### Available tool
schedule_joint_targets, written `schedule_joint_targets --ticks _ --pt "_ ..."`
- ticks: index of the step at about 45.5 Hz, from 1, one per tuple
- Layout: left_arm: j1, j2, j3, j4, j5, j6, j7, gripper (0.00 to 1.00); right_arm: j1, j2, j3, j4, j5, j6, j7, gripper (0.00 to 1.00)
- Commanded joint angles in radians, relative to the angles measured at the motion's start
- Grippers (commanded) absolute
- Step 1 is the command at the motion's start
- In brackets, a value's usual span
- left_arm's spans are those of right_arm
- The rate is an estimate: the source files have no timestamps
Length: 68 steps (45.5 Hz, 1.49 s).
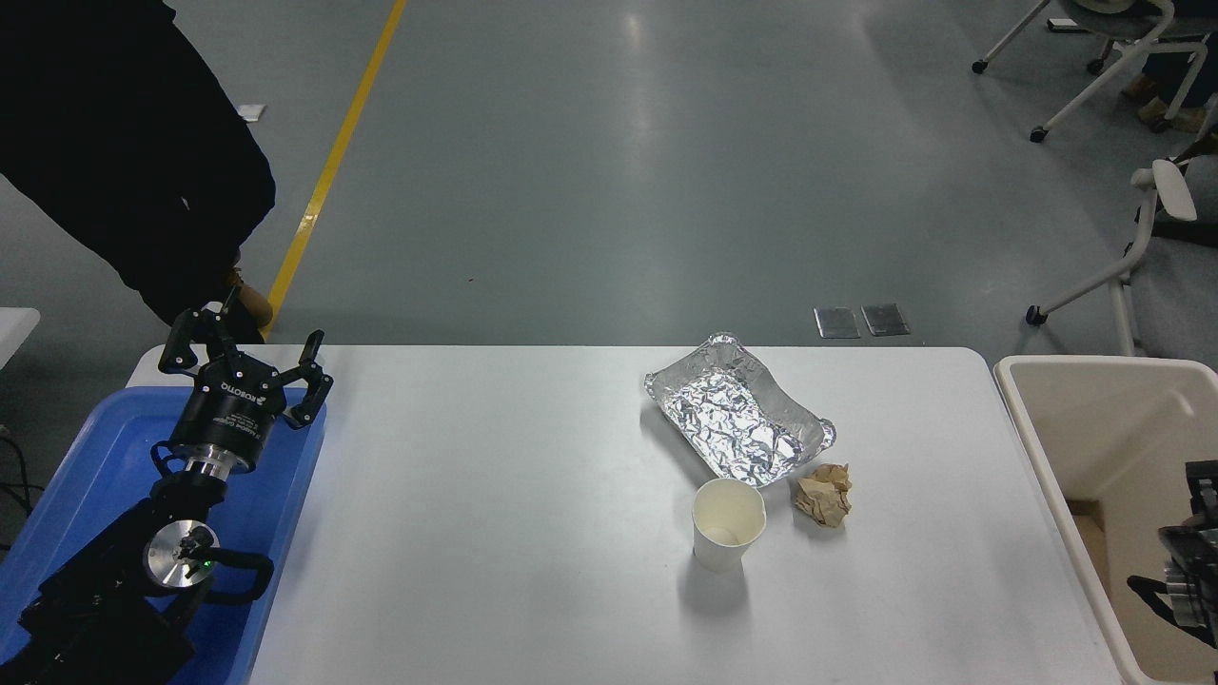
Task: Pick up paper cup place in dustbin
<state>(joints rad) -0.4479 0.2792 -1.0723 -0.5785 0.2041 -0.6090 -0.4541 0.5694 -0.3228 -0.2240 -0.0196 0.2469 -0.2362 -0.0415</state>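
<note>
The paper cup (728, 523) stands upright on the white table (495, 495), mouth up, cream inside on show, and nothing is touching it. It sits far off to the right of the left gripper's jaws, a good stretch of bare tabletop between them. Just behind the cup lies the foil tray (737, 411), crinkled and silver, set at a slant, and right beside the cup, on its right, is the brown paper ball (824, 495), close to the tray's near corner.

Over on the left, the left gripper (245, 360) hangs above the blue tray (95, 447) at the table's left end, its jaws spread wide apart and holding nothing. A person in dark clothing (124, 152) stands just beyond those jaws, at the far left.

On the right, the dustbin (1094, 419) stands against the table's right edge, beige and deep. The right gripper (1189, 561) only just pokes in at the picture's right edge, over the bin, and from here I cannot tell how its jaws stand. The cup is well to its left, with the bin's rim between them.
</note>
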Motion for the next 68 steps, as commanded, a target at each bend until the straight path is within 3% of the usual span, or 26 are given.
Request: schedule_joint_targets --ticks 1,68 --pt "0.0 0.0 0.0 0.0 0.0 0.0 0.0 0.98 0.0 0.001 0.0 0.0 0.0 0.0 0.0 1.0" --pt "0.0 0.0 0.002 0.0 0.0 0.0 0.0 0.98 0.013 -0.028 -0.003 0.07 -0.003 0.014 -0.001 1.0"
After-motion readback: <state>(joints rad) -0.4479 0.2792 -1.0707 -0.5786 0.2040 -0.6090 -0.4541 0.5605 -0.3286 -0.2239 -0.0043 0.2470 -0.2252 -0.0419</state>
